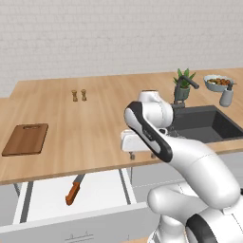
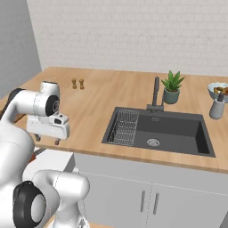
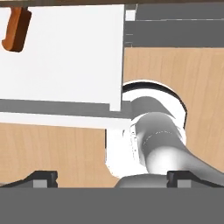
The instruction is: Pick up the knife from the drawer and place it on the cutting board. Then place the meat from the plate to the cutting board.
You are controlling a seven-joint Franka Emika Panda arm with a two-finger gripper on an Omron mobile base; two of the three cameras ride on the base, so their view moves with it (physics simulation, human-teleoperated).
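Observation:
The drawer (image 1: 102, 190) stands pulled out below the counter's front edge, its inside white. In it lies the knife (image 1: 73, 190), orange-brown handle toward me, blade pointing back under the counter. The hand view catches the knife's handle (image 3: 16, 28) at its upper left, on the drawer floor (image 3: 65, 52). My gripper (image 1: 142, 155) hangs open and empty, fingers down, just above the counter's front edge, to the right of the knife; it also shows from the other side (image 2: 47, 140) and in the hand view (image 3: 113, 178). The cutting board (image 1: 24, 139) lies at the counter's left. The plate and the meat are out of view.
A dark sink (image 2: 156, 131) with a dish rack (image 2: 122, 127) and faucet (image 2: 156, 93) lies to the right. Behind it stand a potted plant (image 2: 172, 87), a soap dispenser (image 2: 217, 109) and a fruit bowl (image 1: 218, 83). Two small shakers (image 1: 79, 95) stand mid-counter.

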